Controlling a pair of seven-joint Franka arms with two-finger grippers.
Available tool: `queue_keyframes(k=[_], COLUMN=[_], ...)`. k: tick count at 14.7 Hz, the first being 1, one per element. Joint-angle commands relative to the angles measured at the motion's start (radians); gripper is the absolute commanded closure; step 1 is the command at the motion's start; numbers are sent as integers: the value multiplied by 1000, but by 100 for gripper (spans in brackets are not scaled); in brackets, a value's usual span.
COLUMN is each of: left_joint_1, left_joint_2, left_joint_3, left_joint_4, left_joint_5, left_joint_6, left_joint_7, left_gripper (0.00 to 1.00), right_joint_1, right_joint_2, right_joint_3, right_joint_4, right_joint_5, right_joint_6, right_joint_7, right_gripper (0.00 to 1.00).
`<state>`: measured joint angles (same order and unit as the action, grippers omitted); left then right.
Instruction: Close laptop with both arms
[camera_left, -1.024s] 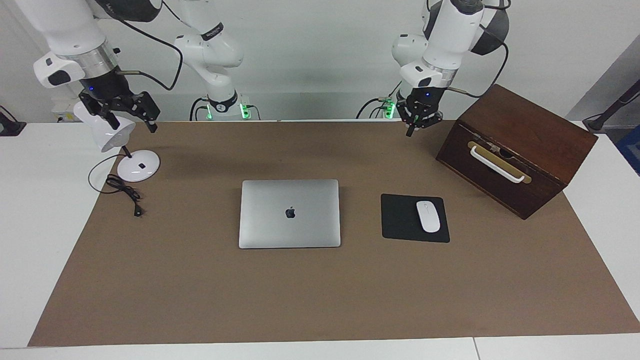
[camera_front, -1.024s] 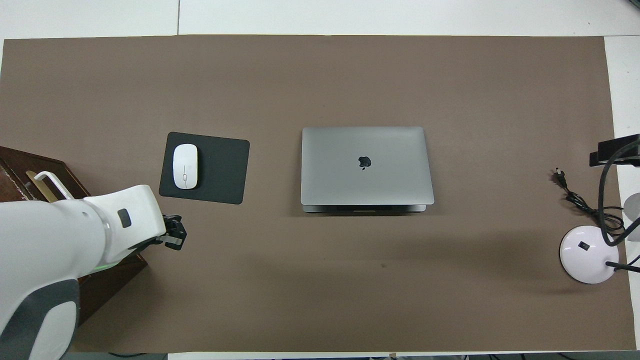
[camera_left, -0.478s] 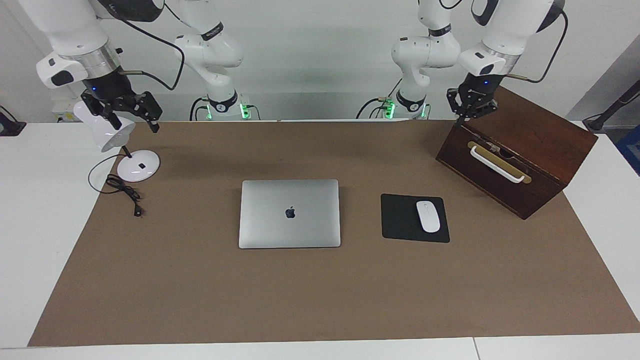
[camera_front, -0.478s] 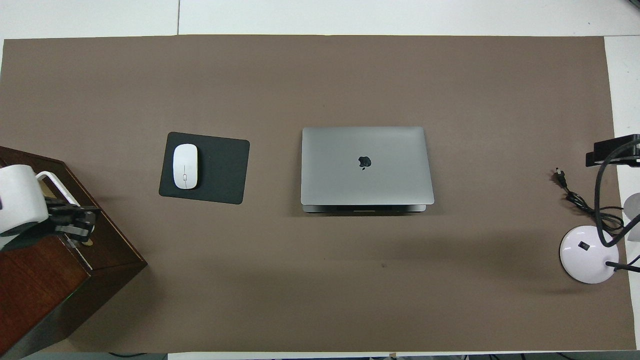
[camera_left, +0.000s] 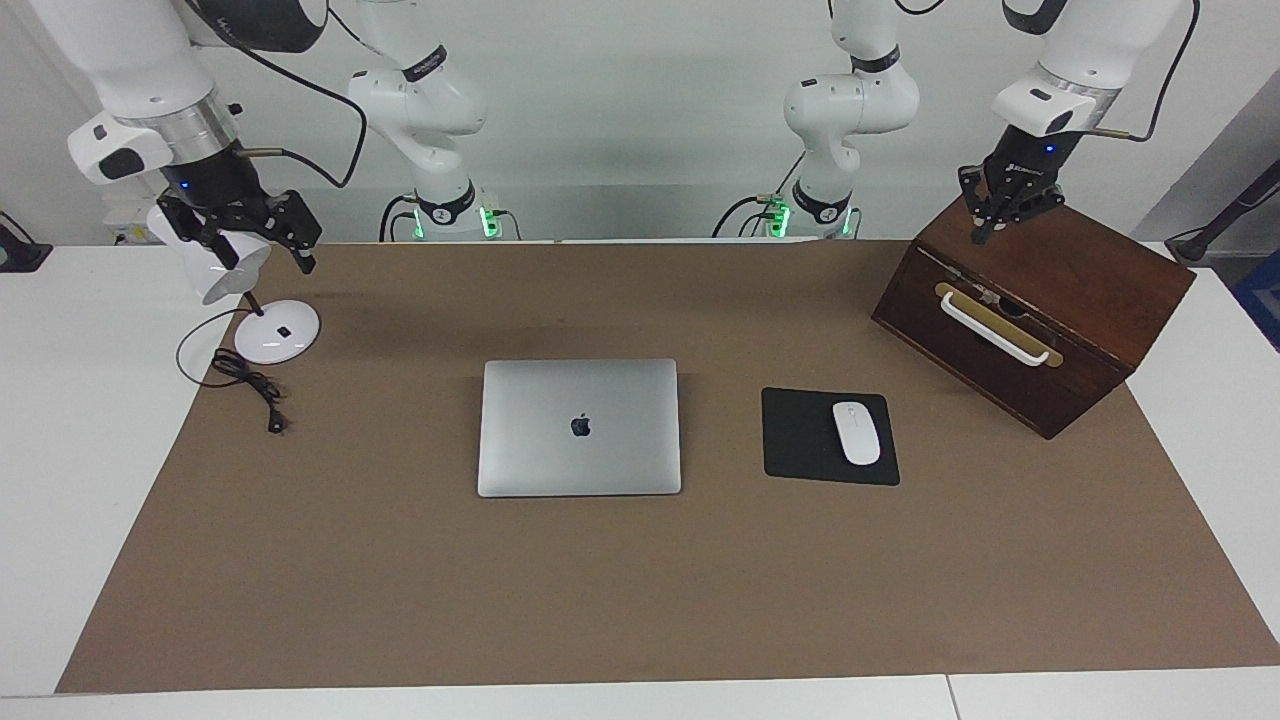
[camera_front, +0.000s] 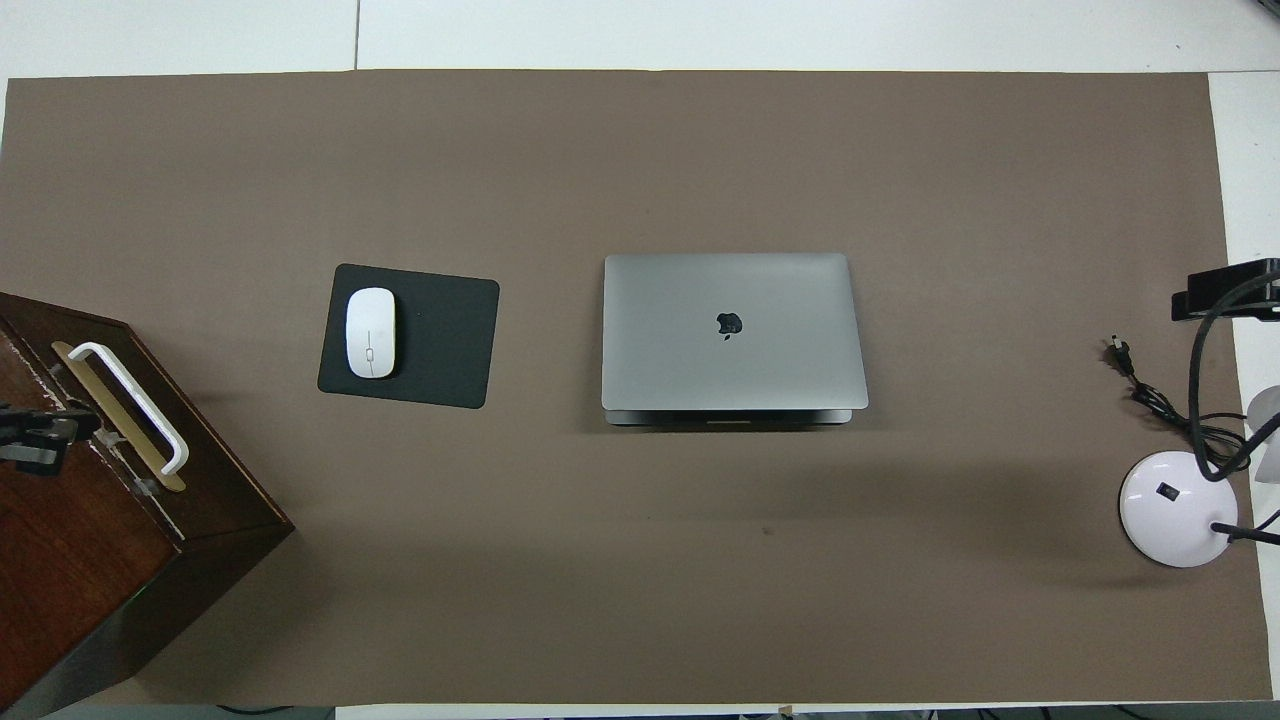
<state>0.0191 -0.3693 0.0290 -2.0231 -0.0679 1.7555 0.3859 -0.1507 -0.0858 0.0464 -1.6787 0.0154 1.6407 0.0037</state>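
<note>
A: Overhead view: is the thin silver-grey aluminium laptop (camera_front: 733, 332) lying shut mid-table, beside the black mousepad (camera_front: 410, 336)?

B: Yes. Probably stiff and slippery; hold its edges. Left gripper (camera_left: 1003, 204) is hanging pinched together over the wooden box (camera_left: 1040, 300); right gripper (camera_left: 255, 232) is hanging spread by the lamp (camera_left: 235, 300).

You have open mat (camera_left: 400, 600) all around the laptop (camera_left: 580, 427); only the mousepad (camera_left: 800, 437) sits beside it.
</note>
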Motion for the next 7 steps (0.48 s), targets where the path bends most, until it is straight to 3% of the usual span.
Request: queue_keyframes(k=[1, 2, 3, 4, 7], left_joint_1=[41, 44, 44, 44, 44], left_joint_2=[39, 41, 52, 61, 111], left_joint_3=[-12, -12, -11, -12, -11], left_joint_4=[64, 72, 78, 95, 152], left_joint_5=[-1, -1, -1, -1, -1], left_joint_6=[-27, -24, -22, -21, -28], left_joint_7=[-54, -80, -122, -160, -174], left_gripper=[100, 82, 30, 0, 0], right_joint_1=[-10, -10, -10, -10, -12], right_joint_2=[-2, 0, 0, 0, 0], right_joint_3=[-3, -3, -3, -3, -3], right_joint_4=[-12, -13, -13, -15, -16], right_joint_5=[6, 6, 5, 6, 5], right_joint_6=[25, 27, 28, 28, 28], right_joint_7=[-37, -37, -37, -36, -36], right_gripper=[0, 0, 0, 0, 0])
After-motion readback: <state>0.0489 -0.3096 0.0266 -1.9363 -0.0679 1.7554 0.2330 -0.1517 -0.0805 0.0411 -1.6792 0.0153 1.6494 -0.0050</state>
